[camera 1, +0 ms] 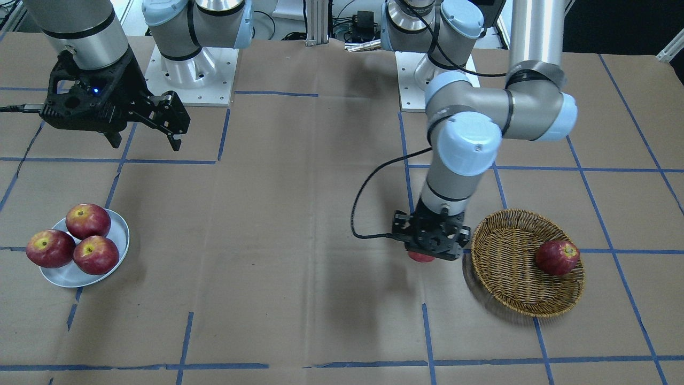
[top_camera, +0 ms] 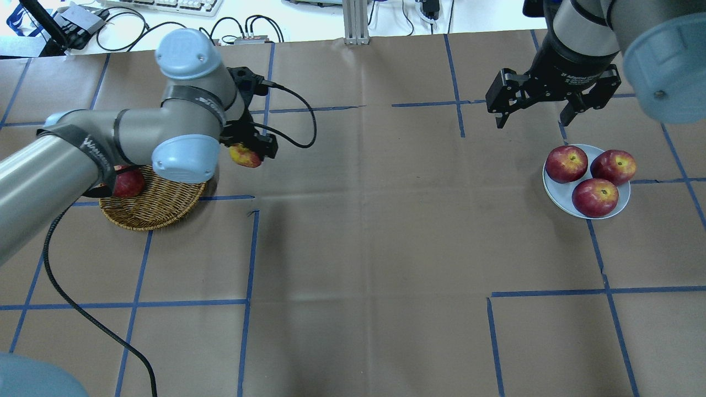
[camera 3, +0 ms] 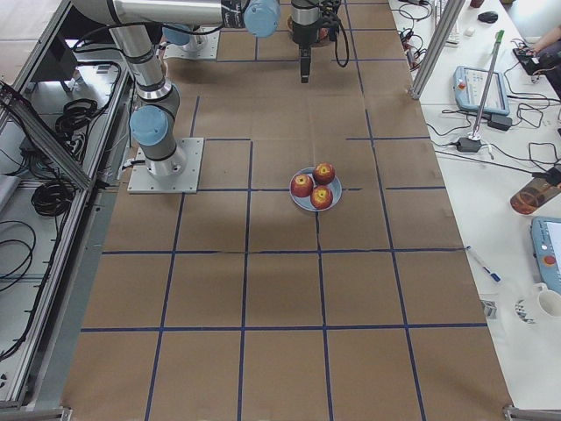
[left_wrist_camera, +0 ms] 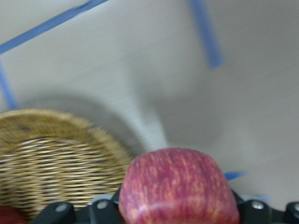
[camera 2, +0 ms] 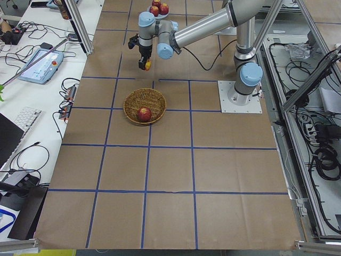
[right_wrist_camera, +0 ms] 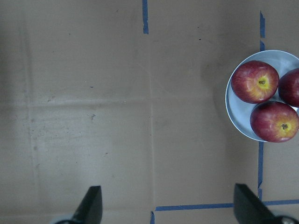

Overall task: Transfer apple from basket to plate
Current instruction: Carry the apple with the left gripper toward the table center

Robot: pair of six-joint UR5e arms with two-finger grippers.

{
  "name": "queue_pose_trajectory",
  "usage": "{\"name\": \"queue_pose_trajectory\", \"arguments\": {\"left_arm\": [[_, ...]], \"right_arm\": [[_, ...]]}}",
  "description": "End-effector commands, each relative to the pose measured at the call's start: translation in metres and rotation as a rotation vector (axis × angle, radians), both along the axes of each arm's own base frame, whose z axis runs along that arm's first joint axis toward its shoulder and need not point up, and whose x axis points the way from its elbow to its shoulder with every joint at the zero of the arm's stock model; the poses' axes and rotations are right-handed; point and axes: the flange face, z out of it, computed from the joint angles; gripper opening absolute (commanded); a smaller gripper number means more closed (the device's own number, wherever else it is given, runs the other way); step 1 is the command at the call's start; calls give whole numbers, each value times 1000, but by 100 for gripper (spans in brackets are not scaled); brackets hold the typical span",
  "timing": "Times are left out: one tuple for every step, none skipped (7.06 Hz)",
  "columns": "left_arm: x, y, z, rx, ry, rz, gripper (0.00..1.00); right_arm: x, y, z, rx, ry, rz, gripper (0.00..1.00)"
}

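Note:
My left gripper is shut on the pale pinkish-red streaky apple and holds it above the table just beside the wicker basket. The apple shows at the bottom middle of the left wrist view, with the basket below left. In the front view only its red underside shows under the gripper. One darker red apple lies in the basket. The pale plate holds three dark red apples. My right gripper is open and empty, behind the plate.
The table is brown paper with blue tape lines. A black cable loops from my left wrist. Both arm bases stand at the robot's edge. Keyboards and cables lie beyond the far table edge.

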Motion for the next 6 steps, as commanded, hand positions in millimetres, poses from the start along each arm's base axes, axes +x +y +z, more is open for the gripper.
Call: {"name": "queue_pose_trajectory", "arguments": {"left_arm": [[-105,22,-29,38,21,28,50],[-141,30,-47,45,21,38,50],[-168,33,-60,52,17,9,50],[-180,33,-73,67,13,4,50],[-182,33,-77,72,13,4,51],[-182,33,-82,77,10,1,51]], "right_arm": [[0,0,0,0,0,0,100],[0,0,-1,2,0,0,100],[0,0,-1,2,0,0,100],[0,0,-1,2,0,0,100],[0,0,-1,2,0,0,100],[0,0,-1,2,0,0,100]]}}
